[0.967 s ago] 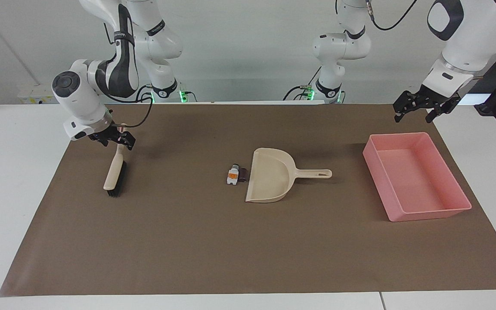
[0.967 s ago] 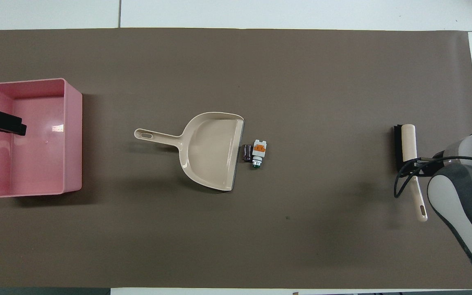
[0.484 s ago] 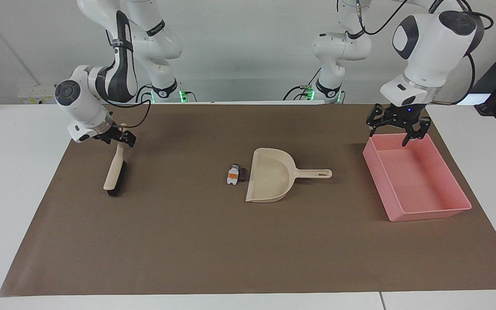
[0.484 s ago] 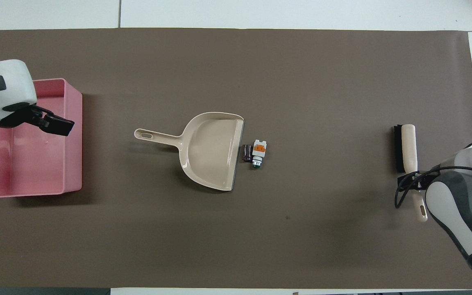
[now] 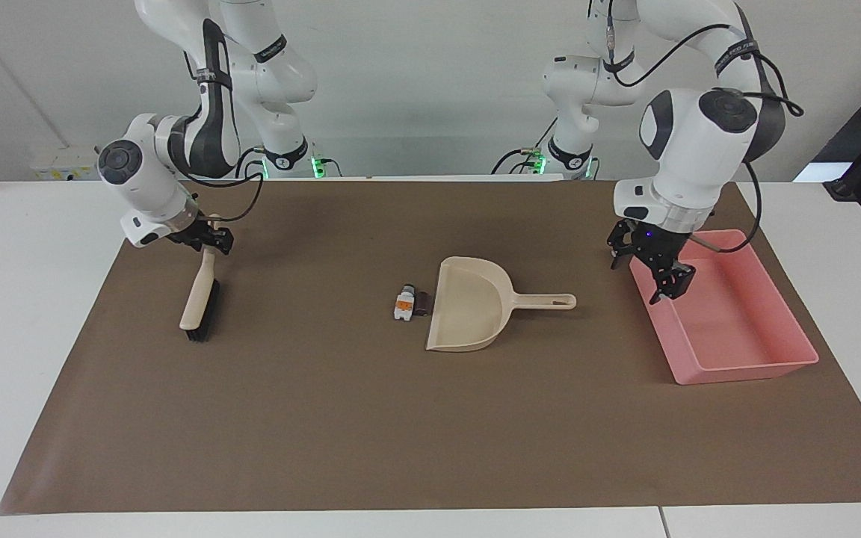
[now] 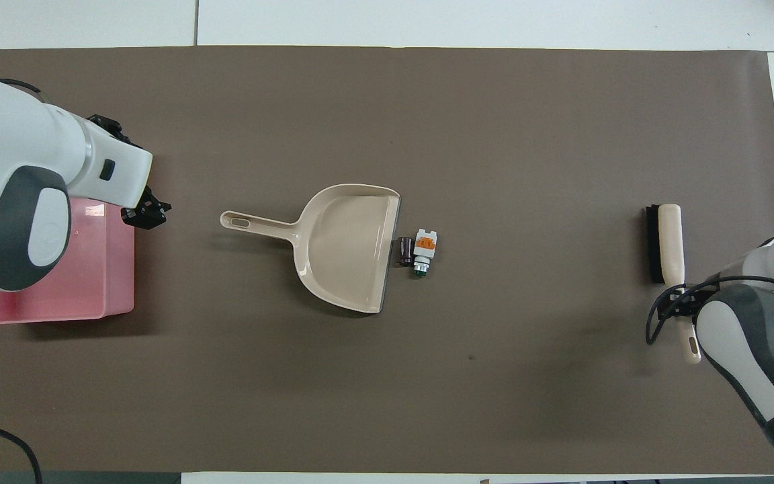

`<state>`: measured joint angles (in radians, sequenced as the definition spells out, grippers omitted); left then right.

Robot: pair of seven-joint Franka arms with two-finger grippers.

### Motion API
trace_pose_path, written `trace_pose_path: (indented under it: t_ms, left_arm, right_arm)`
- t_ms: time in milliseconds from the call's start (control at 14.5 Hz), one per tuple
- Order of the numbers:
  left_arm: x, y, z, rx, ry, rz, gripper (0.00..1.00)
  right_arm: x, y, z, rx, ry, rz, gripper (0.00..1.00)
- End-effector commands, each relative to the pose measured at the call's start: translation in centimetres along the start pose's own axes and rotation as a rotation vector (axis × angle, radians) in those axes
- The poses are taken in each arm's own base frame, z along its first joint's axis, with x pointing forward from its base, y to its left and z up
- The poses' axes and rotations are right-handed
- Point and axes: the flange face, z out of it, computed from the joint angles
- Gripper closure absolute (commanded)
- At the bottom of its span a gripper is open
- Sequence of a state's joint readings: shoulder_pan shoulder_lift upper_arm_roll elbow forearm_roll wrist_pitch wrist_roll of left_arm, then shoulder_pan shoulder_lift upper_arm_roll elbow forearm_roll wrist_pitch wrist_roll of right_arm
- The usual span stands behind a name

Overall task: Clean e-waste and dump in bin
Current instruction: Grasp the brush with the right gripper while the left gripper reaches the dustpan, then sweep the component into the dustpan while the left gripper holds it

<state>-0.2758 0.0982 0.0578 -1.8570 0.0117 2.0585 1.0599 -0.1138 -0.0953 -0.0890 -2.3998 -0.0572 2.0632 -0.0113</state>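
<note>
Brown mat (image 5: 371, 418) covers white table (image 5: 27, 299).

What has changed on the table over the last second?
The left pincer swung in from off the mat's corner, across the pink bin, and now hangs over the bin's wall that faces the dustpan. The right pincer slid slightly along the brush handle toward its tip. Brush, dustpan, bin and the two e-waste pieces stayed put.

Robotics lab. Evidence: two white arms (image 5: 199, 112) mounted at a white table (image 5: 27, 314), bases lit green, loose cabling, plain grey wall (image 5: 415, 75), and a brown mat (image 5: 371, 418) laid as a bounded work area.
</note>
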Motion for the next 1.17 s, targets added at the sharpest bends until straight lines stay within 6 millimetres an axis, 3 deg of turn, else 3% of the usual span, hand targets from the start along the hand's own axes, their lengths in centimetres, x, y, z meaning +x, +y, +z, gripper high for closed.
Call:
trace_pose_path:
  t_ms: [0,138,276,415,553,760,967,1105]
  left_arm:
    - [1.6,1.2,3.2,0.002,-0.01,0.21,0.02]
    - [4.0,2.8,3.9,-0.009,-0.01,0.325,0.02]
    - [4.6,4.7,6.2,-0.049,-0.026,0.359,0.02]
    - [4.7,5.5,7.3,-0.049,-0.026,0.372,0.02]
    - [6.4,7.0,7.5,-0.045,-0.021,0.409,0.03]
    - [7.7,8.0,9.4,-0.036,-0.015,0.438,0.03]
    - [8.9,9.6,10.4,-0.04,-0.014,0.465,0.04]
    - [9.2,10.3,11.7,-0.039,-0.013,0.476,0.05]
  right_arm:
    - [-0.7,0.2,-0.1,0.01,0.019,-0.023,1.0]
    - [-0.5,0.2,-0.3,0.009,0.022,-0.022,1.0]
    - [-0.2,-0.3,-0.6,0.028,0.023,-0.018,1.0]
    - [0.5,-1.0,-2.4,0.025,0.012,-0.027,1.0]
    - [1.2,-3.4,-5.3,0.011,-0.007,-0.068,1.0]
    - [1.0,-8.3,-7.8,-0.048,-0.04,-0.14,1.0]
    - [-0.6,-14.5,-7.6,-0.102,-0.049,-0.126,1.0]
    - [-2.4,-19.9,-7.2,-0.14,-0.039,-0.085,1.0]
